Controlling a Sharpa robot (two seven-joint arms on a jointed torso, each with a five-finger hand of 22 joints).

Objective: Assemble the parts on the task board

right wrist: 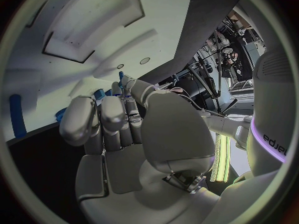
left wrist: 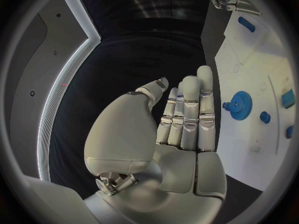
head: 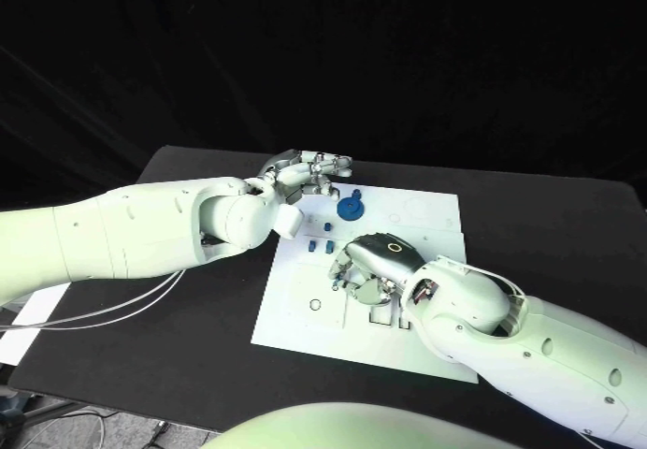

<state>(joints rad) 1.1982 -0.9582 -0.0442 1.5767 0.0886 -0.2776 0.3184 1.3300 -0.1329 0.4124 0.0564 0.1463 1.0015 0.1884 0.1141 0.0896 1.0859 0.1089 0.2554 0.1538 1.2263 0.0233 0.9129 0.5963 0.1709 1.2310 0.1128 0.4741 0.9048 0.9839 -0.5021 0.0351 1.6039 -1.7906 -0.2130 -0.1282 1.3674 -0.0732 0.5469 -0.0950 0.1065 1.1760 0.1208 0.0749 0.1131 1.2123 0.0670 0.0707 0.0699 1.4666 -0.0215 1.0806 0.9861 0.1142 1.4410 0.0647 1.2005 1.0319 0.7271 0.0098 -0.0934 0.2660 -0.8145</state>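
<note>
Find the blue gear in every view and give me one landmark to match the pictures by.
Head view: the blue gear lies on the white task board, near its far edge, just right of the left hand.
Left wrist view: the gear lies on the board beside the left hand's fingertips.
Right wrist view: I cannot tell it apart.
Shared landmark: the task board.

A black bench [head: 567, 224] sits against a dark backdrop, its surface matte and angled across the head view. At its near-left edge lies a white sheet or panel [head: 30, 323] — what it is cannot be told. Thin pale cables [head: 115, 313] trail across the bench's left side towards that edge. On the floor below the bench's near-left corner, a tangle of dark cords [head: 81, 426] shows — details too small to make out.
</note>
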